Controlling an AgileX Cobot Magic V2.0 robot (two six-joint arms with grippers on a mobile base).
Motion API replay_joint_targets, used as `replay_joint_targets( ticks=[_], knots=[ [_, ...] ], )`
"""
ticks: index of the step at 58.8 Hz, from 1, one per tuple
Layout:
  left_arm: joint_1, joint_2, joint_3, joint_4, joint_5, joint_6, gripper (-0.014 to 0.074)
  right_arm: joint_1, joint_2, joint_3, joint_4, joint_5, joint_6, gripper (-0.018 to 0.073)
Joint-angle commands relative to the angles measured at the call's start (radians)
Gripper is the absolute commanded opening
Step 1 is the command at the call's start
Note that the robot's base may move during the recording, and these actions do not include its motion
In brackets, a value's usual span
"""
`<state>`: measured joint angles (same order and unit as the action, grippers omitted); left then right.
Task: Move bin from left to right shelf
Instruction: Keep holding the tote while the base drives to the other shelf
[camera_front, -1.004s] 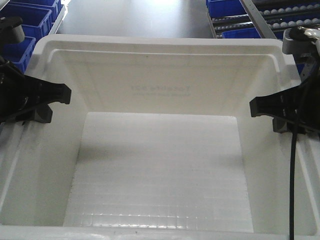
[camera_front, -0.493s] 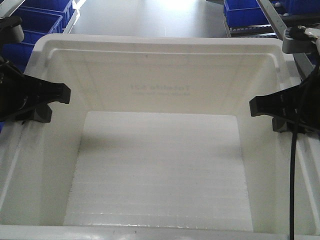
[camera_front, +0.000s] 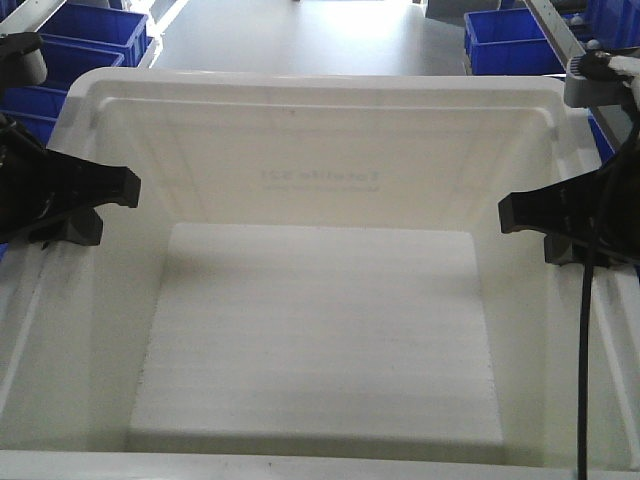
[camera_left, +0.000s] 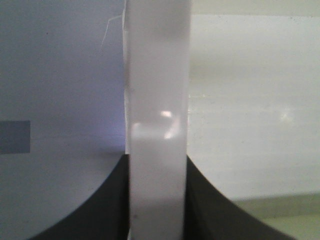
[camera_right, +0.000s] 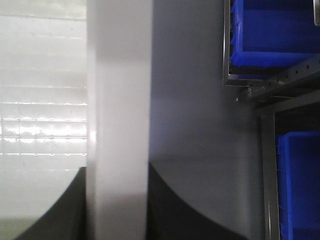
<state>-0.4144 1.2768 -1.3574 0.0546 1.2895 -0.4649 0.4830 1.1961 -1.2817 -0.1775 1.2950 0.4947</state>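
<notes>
Left claw (camera_front: 95, 200), right claw (camera_front: 550, 218), both clenched on white bin (camera_front: 320, 88), floor bare, blue bins (camera_front: 95, 30) beyond

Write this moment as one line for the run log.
bin: empty, gripped on both side rims | left gripper: shut on bin | right gripper: shut on bin

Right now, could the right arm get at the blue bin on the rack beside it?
Probably not: right claw is shut on the white bin's rim, sharing the load with the left claw.
</notes>
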Motion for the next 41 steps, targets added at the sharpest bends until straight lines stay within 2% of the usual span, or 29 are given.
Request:
replay_joint_targets(
  ticks=[1,41],
  knots=[
    [-0.006,-0.04,-0.03,0.008,-0.05,0.01,-0.0006,-0.005,-0.027,-0.043,-0.076,-0.01,0.011,0.0],
    [-0.006,-0.04,-0.03,0.008,-0.047,0.01,-0.0006,-0.005,-0.027,-0.043,-0.075,-0.009,0.011,0.0]
  ],
)
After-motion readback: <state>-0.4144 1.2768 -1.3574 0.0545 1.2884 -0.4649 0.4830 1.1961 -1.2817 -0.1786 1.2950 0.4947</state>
